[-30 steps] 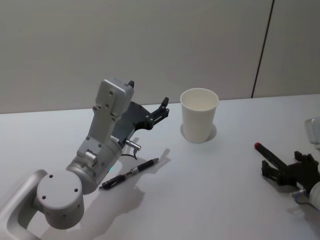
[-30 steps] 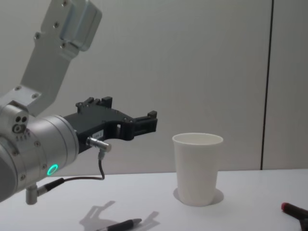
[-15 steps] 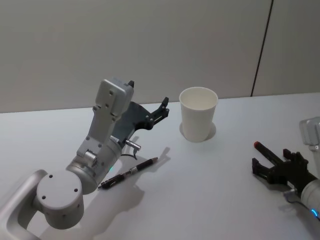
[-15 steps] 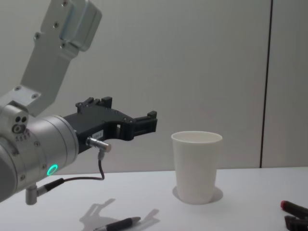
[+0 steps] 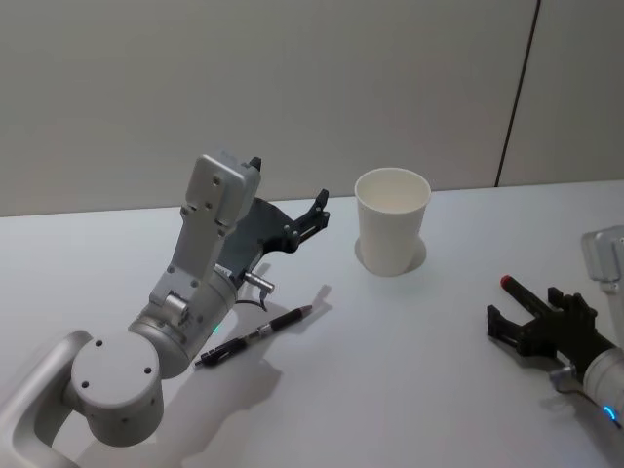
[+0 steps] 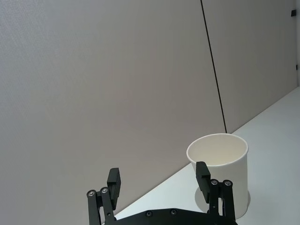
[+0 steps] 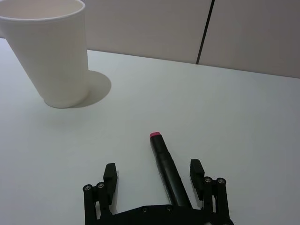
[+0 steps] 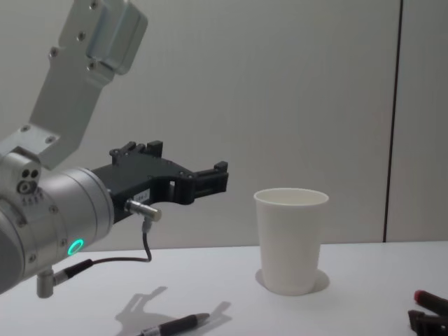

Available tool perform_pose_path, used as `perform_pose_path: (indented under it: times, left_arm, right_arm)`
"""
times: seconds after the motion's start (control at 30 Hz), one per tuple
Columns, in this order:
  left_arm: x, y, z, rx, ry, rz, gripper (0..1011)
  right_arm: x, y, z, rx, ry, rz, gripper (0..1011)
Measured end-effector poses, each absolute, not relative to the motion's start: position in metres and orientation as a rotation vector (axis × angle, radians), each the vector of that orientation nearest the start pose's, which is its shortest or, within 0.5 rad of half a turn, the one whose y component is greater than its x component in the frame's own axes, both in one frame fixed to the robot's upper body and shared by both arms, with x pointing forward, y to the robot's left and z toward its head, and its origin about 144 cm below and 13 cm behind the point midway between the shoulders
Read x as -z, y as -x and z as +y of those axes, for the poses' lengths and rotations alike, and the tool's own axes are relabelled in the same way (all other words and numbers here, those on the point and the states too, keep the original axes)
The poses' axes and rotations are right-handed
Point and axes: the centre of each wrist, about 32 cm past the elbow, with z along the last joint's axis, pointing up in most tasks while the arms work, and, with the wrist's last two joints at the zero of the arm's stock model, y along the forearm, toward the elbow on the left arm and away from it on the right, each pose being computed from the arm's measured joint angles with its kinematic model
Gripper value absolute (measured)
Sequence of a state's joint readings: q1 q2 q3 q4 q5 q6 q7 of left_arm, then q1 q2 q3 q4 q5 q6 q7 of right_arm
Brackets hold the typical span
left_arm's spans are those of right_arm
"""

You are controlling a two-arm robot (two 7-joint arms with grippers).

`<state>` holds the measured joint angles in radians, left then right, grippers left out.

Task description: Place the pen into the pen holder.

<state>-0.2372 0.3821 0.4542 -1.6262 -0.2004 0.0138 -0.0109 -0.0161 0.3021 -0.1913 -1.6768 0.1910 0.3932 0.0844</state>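
The pen holder, a white paper cup (image 5: 392, 234) (image 8: 290, 241) (image 7: 54, 51) (image 6: 220, 164), stands upright at the back centre of the table. A thick black pen with a red end (image 5: 512, 289) (image 7: 165, 164) (image 8: 423, 296) lies on the table at the right. My right gripper (image 5: 531, 310) (image 7: 153, 170) is open and low over the table, one finger on each side of this pen. A slim black pen (image 5: 255, 334) (image 8: 175, 325) lies on the left. My left gripper (image 5: 317, 213) (image 6: 158, 180) (image 8: 217, 178) hangs open in the air above it, pointing toward the cup.
The white table (image 5: 409, 390) ends at a grey wall panel behind the cup. My left arm's large silver links (image 5: 185, 302) rise over the table's left front, above the slim pen.
My right gripper has slid forward and left along the red-ended pen, toward the cup. The left arm and both pens have stayed put.
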Motion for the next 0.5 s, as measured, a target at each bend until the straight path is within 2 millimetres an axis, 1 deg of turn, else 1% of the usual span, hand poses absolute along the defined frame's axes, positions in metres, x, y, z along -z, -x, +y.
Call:
perform_pose_path:
  times: [0.5]
  left_arm:
    - [-1.2044,-0.4920,0.1984,-1.124,-0.061,-0.268,1001]
  right_arm:
    - [-1.1614,-0.4451,-0.2475,1.314,0.401,0.194,1000]
